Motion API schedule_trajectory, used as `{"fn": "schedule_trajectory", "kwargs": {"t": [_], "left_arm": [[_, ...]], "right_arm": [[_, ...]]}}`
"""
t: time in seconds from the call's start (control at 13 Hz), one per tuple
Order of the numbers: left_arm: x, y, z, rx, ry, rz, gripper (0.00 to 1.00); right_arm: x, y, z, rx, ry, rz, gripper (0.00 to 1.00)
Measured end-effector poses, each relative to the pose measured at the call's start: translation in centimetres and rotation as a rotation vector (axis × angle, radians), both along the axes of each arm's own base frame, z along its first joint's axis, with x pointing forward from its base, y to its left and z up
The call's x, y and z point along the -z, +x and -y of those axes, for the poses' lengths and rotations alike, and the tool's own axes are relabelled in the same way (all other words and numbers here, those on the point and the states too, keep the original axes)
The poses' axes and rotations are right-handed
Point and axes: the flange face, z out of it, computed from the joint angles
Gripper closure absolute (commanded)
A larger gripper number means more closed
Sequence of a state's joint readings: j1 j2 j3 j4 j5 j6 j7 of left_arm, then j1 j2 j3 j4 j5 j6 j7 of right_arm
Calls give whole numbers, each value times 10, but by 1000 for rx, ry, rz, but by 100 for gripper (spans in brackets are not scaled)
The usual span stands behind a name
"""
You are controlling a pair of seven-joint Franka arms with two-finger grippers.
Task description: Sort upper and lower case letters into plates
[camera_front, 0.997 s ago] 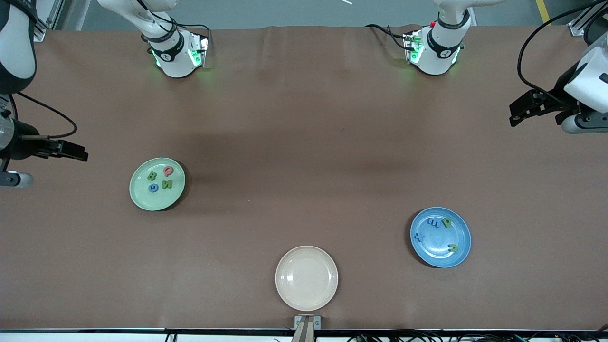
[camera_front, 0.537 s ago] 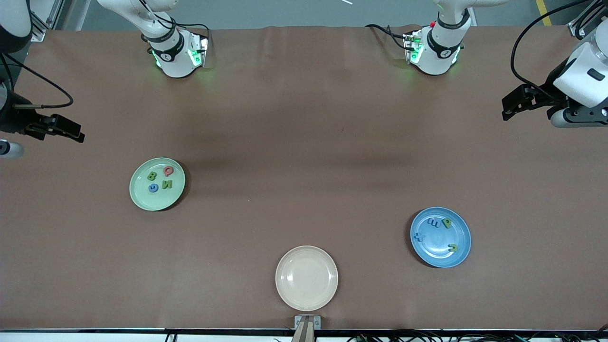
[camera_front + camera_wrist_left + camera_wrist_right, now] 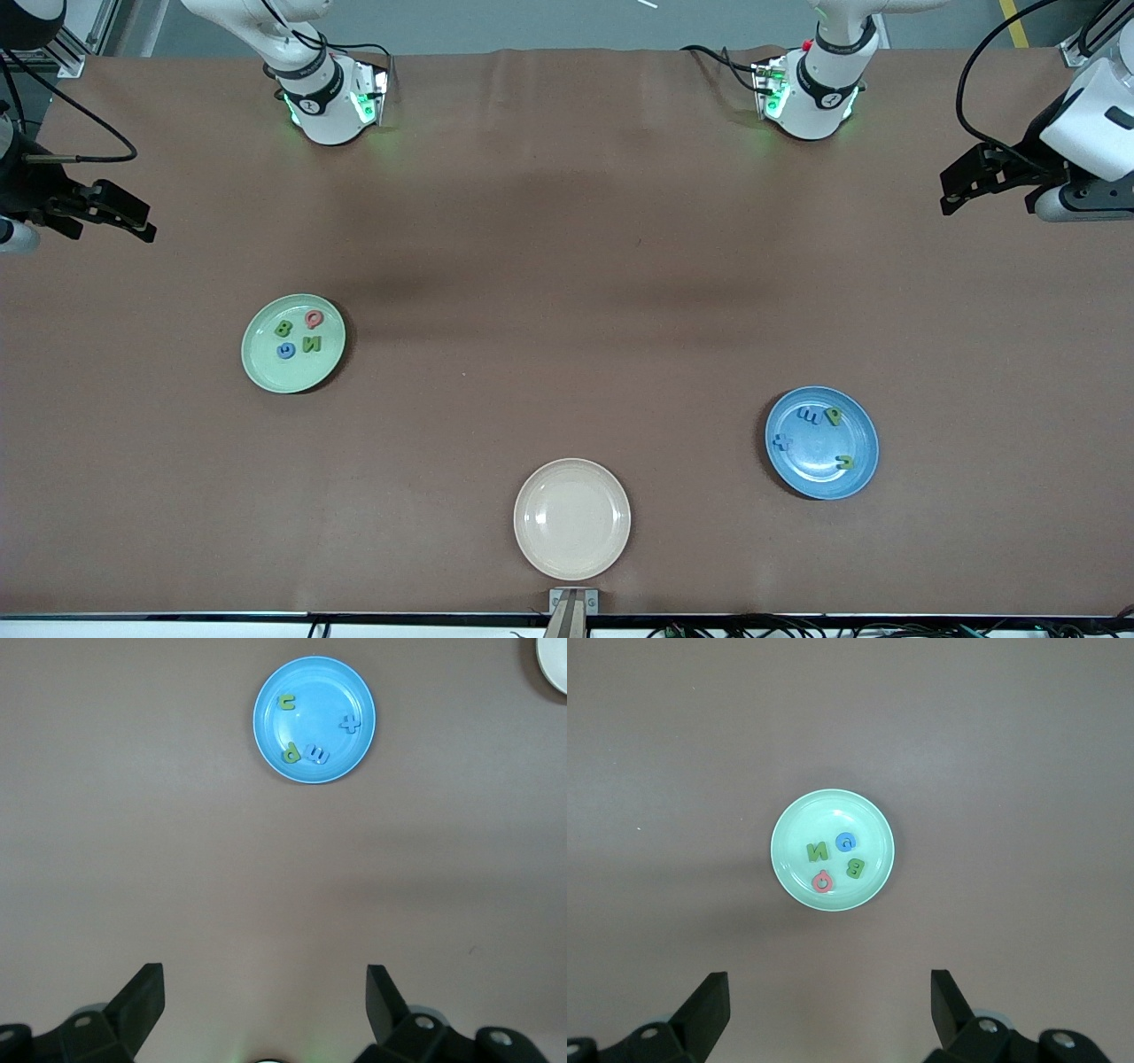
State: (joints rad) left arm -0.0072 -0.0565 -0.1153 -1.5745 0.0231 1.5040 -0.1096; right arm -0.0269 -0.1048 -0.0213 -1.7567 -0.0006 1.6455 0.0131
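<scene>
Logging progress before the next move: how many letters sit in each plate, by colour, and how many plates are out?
Pale green round plate: 4 letters, 2 green, 1 red, 1 blue.
Blue round plate: 4 letters, 2 green, 2 blue.
Cream-beige round plate: 0 letters.
Plates: 3.
Total letters: 8.

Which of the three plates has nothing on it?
The cream-beige plate, the one nearest the front camera. The pale green plate and the blue plate each hold four letters.
</scene>
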Motion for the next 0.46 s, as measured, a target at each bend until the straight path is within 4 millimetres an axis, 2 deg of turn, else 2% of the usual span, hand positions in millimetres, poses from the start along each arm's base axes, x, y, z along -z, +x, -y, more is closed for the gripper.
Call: {"fn": "schedule_trajectory", "kwargs": {"t": [0.46], "left_arm": [[-5, 0, 0, 1, -2, 11, 0]], "right_arm": [[-2, 3, 1, 1, -1, 30, 0]]}}
